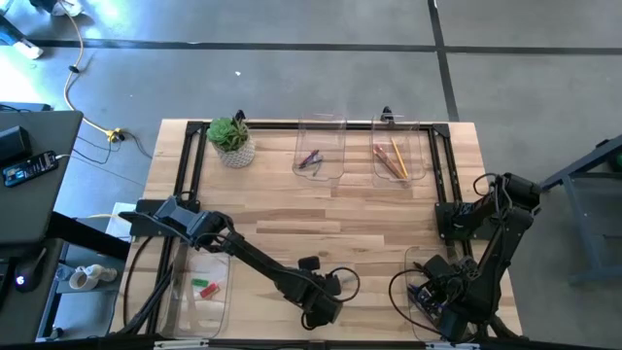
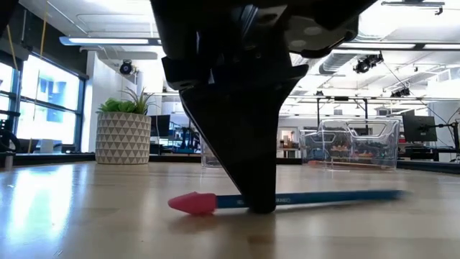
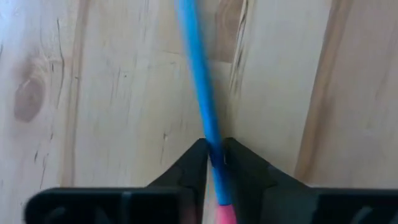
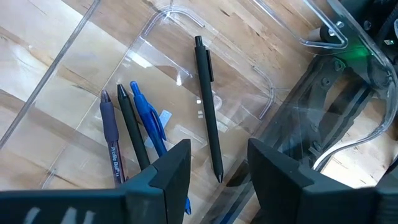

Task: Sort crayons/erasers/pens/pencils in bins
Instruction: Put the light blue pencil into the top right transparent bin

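Table (image 1: 389, 209): plant (image 1: 231, 141) far left; two bins far side w/ crayons (image 1: 311, 158) and pencils (image 1: 391, 159). Near left bin: erasers (image 1: 205, 288). Near right bin: pens (image 4: 149, 134). One pencil (image 2: 302, 198) on table at near edge, between left gripper (image 3: 214, 155) fingers.

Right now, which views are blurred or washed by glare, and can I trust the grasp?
Left wrist view: the blue pencil blurs toward its far end, yet the left pincer shows sharply, closing on it. Low view: window glare on the table, pincer a dark silhouette. Right wrist view: highlights on the clear bin, pens legible.
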`<act>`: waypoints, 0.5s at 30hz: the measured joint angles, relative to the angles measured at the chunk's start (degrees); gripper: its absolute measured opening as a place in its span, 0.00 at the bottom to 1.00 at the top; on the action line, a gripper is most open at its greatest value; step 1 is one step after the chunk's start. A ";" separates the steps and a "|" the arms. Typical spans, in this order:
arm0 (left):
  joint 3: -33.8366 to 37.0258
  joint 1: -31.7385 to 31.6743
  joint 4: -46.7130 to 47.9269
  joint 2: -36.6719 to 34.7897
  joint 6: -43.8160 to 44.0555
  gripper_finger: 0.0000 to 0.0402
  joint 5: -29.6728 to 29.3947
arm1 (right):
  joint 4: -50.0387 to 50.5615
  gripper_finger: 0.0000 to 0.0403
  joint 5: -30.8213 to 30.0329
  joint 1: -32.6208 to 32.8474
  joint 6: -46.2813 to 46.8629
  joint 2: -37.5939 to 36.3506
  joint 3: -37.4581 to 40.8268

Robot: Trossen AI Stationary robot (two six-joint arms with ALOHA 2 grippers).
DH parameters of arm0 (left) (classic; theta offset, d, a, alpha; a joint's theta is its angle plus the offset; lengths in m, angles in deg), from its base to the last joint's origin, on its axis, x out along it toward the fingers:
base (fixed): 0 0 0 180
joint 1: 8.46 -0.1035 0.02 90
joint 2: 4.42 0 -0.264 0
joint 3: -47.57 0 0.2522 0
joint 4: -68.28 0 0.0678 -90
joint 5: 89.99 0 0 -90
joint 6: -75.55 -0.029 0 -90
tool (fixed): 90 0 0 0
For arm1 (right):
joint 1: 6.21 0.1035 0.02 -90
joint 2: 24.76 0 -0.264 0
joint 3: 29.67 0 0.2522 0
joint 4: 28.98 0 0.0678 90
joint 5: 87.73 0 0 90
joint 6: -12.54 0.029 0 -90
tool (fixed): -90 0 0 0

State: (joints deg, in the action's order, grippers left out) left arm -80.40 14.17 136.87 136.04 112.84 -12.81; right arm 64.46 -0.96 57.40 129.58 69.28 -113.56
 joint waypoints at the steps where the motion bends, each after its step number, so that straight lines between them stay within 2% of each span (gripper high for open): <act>1: 0.00 0.01 0.01 0.00 -0.01 0.09 0.30 | -0.01 0.37 0.00 0.00 0.00 0.00 0.00; 4: 0.00 -0.02 0.17 -0.04 0.02 0.03 0.99 | -0.02 0.37 0.00 0.04 -0.02 0.00 0.00; 9: 0.00 -0.01 0.14 -0.09 0.02 0.02 2.00 | -0.17 0.37 -0.15 0.16 -0.02 -1.67 0.00; 15: 0.09 -0.32 -0.75 -0.31 -0.01 0.01 5.04 | -0.61 0.37 -6.55 0.17 -1.84 -6.01 -1.15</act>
State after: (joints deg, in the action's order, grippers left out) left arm -80.32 13.85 136.13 135.73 112.83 -7.77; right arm 63.85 -7.51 57.58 127.74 63.27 -114.71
